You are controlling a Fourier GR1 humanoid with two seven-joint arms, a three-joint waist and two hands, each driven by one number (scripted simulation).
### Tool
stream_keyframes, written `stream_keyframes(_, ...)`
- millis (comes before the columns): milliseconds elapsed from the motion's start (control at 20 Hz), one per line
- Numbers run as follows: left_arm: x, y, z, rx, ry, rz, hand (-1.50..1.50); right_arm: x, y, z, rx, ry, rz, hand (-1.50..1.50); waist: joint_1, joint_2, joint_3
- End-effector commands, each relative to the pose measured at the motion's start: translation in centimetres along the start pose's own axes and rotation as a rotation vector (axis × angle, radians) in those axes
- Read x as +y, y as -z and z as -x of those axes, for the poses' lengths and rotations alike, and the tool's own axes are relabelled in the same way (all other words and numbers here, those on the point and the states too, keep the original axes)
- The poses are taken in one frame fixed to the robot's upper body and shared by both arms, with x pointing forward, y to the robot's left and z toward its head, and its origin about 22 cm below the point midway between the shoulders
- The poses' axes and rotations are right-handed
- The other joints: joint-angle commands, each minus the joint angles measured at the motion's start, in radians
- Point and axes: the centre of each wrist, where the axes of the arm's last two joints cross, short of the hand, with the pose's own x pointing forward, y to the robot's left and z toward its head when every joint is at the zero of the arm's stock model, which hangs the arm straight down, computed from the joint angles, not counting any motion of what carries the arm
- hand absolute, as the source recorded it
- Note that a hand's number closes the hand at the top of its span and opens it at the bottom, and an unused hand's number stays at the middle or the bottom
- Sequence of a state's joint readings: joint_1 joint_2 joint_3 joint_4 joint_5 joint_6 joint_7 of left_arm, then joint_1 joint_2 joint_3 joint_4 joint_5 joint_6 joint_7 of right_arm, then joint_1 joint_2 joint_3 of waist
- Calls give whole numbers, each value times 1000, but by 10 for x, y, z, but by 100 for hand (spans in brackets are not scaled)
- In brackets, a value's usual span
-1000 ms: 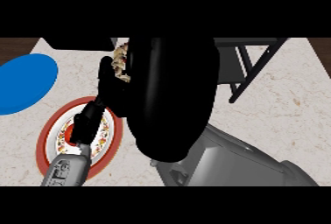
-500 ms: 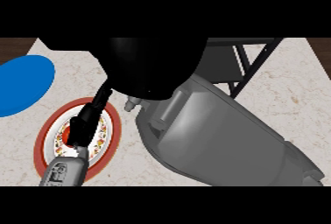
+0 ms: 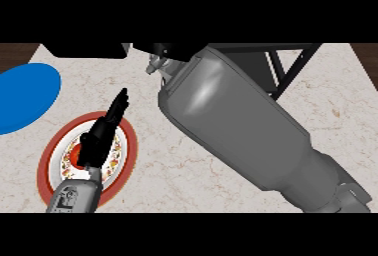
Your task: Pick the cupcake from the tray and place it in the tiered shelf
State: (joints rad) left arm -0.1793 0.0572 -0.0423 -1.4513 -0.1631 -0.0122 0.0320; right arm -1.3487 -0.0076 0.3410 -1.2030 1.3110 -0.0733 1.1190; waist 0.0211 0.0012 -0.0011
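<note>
Toward the counter's (image 3: pixel 221 170) far edge, the right hand (image 3: pixel 166 50) curled round the cupcake (image 3: pixel 156 64), of which nothing showed beside the black tiered shelf (image 3: pixel 291 70). The left hand (image 3: pixel 103 130) lay straight-fingered over the red-rimmed plate (image 3: pixel 52 155), near the blue plate (image 3: pixel 22 97).

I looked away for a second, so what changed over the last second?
The right forearm has swung up toward the tiered shelf, so the right hand now sits at the view's top, with the grey wrist joint just below it. The left hand, patterned plate and blue plate stayed put.
</note>
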Motion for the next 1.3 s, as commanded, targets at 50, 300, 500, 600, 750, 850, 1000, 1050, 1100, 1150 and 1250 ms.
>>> stream_keyframes(50, -15, -2, -3, -1, -2, -23, 0, 31, -6, 6, 1, -11, 16, 150, -4, 0, 1)
stream_keyframes(300, 21, 7, 0, -9, -1, -1, 0, 38, 35, 21, 113, 63, 61, 150, 2, 8, 0)
stream_keyframes(500, 3, 1, -2, -1, -5, 2, 0, 49, 22, 47, 138, 317, 109, 150, 4, 7, 1)
stream_keyframes(600, -5, 14, -19, -12, -5, -3, 0, 46, 30, 45, 135, 347, 95, 150, -1, 5, 1)
stream_keyframes(750, 2, -2, 0, -2, 4, 0, 0, 68, 31, 60, 139, 338, 105, 150, 0, 4, 1)
stream_keyframes(850, 18, -12, 2, 0, 27, -21, 0, 70, 33, 77, 142, 336, 77, 150, -6, 0, 1)
stream_keyframes(1000, 33, -2, 3, -1, 3, -22, 0, 78, 33, 72, 116, 338, 76, 150, -6, 2, 1)
stream_keyframes(1050, 3, -17, 3, 5, 5, -1, 0, 77, 36, 66, 128, 350, 98, 150, -1, 1, 1)
stream_keyframes(1100, 4, -6, 6, 18, -10, -5, 0, 91, 50, 97, 253, 63, 38, 150, -15, 1, -1)
stream_keyframes(1150, 3, -4, -7, 21, -6, -13, 0, 80, 59, 102, 281, 70, 93, 150, -22, -6, 1)
stream_keyframes(1250, 10, -6, 3, 13, 3, -10, 0, 91, 42, 102, 306, 69, 134, -150, -22, -4, 0)
